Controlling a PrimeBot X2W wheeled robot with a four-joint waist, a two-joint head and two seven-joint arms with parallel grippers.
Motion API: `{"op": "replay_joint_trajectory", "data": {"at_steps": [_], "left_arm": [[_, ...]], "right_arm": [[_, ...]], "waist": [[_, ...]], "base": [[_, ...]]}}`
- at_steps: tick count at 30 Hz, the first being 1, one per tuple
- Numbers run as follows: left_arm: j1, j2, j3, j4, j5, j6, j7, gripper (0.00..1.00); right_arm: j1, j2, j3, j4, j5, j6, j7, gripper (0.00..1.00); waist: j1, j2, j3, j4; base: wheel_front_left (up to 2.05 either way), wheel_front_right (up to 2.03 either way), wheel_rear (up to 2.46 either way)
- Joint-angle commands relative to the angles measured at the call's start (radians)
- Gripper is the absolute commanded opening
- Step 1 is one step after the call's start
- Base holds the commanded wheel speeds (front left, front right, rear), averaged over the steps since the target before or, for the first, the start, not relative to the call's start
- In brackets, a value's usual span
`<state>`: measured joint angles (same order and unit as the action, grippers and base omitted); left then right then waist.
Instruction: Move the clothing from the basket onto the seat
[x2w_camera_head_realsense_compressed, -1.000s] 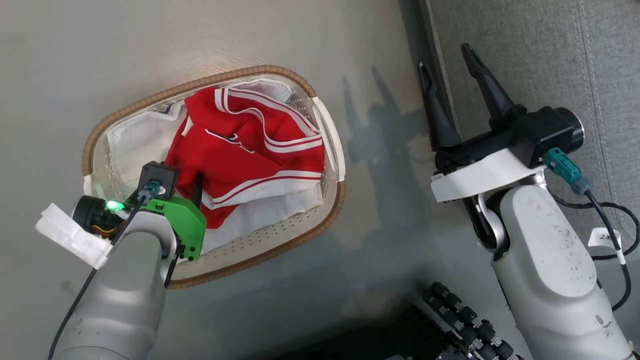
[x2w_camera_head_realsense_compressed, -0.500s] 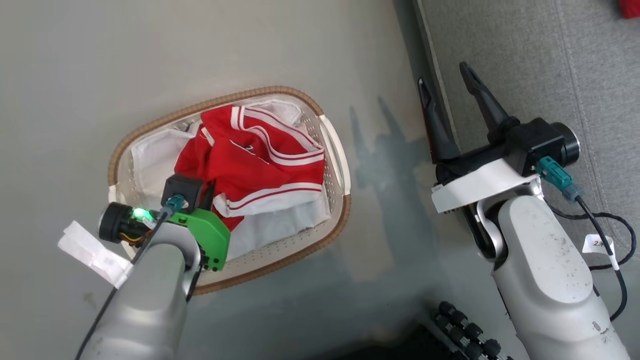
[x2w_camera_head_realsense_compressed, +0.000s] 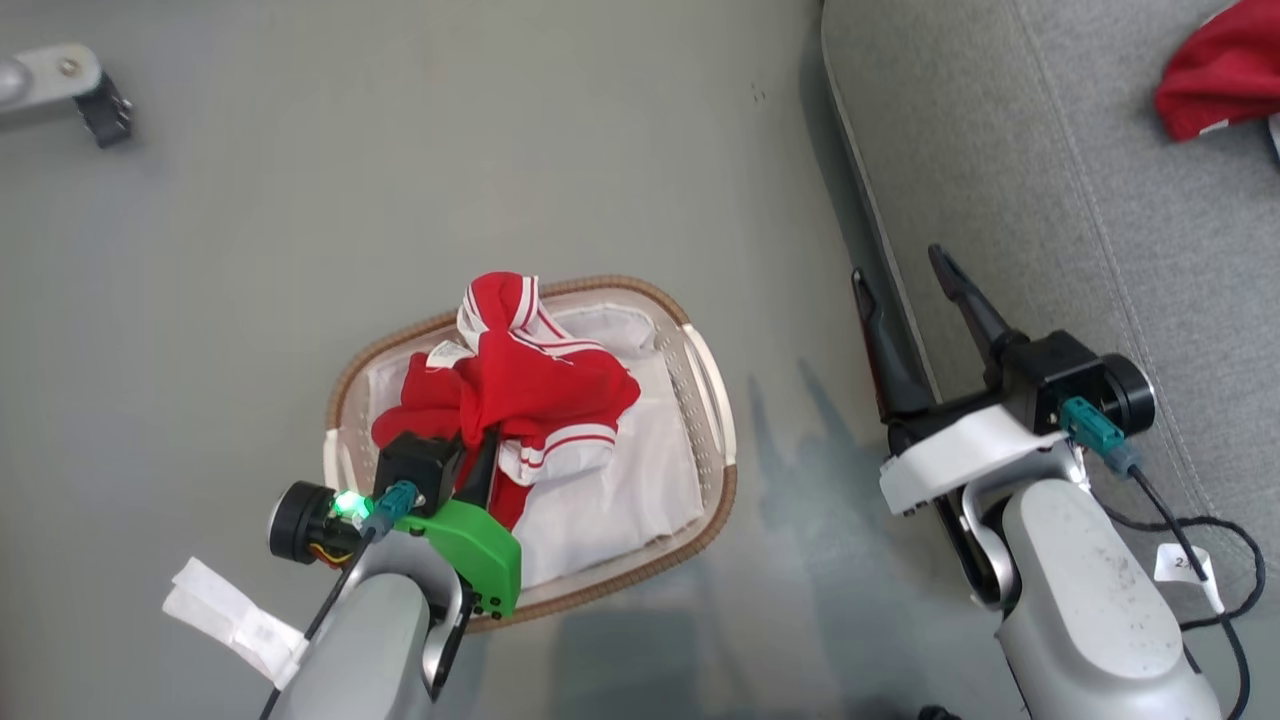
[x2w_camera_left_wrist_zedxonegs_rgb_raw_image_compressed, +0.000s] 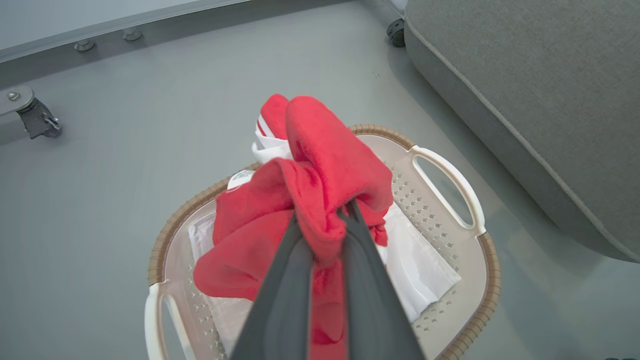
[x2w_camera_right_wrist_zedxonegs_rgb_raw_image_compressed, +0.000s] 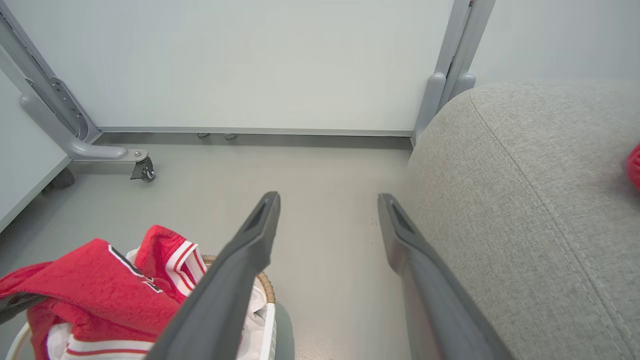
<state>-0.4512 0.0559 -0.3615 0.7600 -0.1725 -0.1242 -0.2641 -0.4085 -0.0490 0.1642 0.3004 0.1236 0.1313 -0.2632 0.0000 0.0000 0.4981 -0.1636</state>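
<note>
Left gripper (x2w_camera_left_wrist_zedxonegs_rgb_raw_image_compressed: 324, 216) clamped on a bunched fold of the red sports garment (x2w_camera_left_wrist_zedxonegs_rgb_raw_image_compressed: 330, 150), tail draping into the basket (x2w_camera_left_wrist_zedxonegs_rgb_raw_image_compressed: 492, 272) beside the seat (x2w_camera_left_wrist_zedxonegs_rgb_raw_image_compressed: 525, 90); soft, light, floppy, so thick folds probably hold best.

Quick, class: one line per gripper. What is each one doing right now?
Left gripper: shut on the red clothing, above the basket.
Right gripper: open, holding nothing.
</note>
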Motion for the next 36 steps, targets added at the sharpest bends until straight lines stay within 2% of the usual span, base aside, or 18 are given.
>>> {"op": "replay_joint_trajectory", "data": {"at_steps": [1, 10, 18, 36], "left_arm": [[0.028, 0.0, -0.002, -0.021, 0.006, -0.005, 0.0, 0.0], [0.103, -0.004, 0.027, -0.188, 0.004, -0.005, 0.0, 0.0], [0.161, -0.004, 0.054, -0.315, -0.013, -0.006, 0.0, 0.0], [0.104, -0.004, 0.016, -0.54, -0.053, -0.007, 0.0, 0.0]], "right_arm": [[0.026, -0.005, -0.004, 0.007, -0.005, -0.001, -0.002, 1.0], [0.103, -0.005, -0.014, 0.016, -0.009, -0.001, -0.002, 1.0], [0.158, -0.005, -0.001, 0.022, -0.001, -0.001, -0.002, 1.0], [0.242, -0.005, 0.018, 0.045, 0.005, -0.001, -0.002, 1.0]], "waist": [[0.0, 0.0, -0.109, 0.061], [0.0, 0.0, -0.23, 0.1], [0.0, 0.0, -0.313, 0.106], [0.0, 0.0, -0.392, 0.122]], "base": [[0.0, 0.0, 0.0], [0.0, 0.0, 0.0], [0.0, 0.0, 0.0], [0.0, 0.0, 0.0]]}}
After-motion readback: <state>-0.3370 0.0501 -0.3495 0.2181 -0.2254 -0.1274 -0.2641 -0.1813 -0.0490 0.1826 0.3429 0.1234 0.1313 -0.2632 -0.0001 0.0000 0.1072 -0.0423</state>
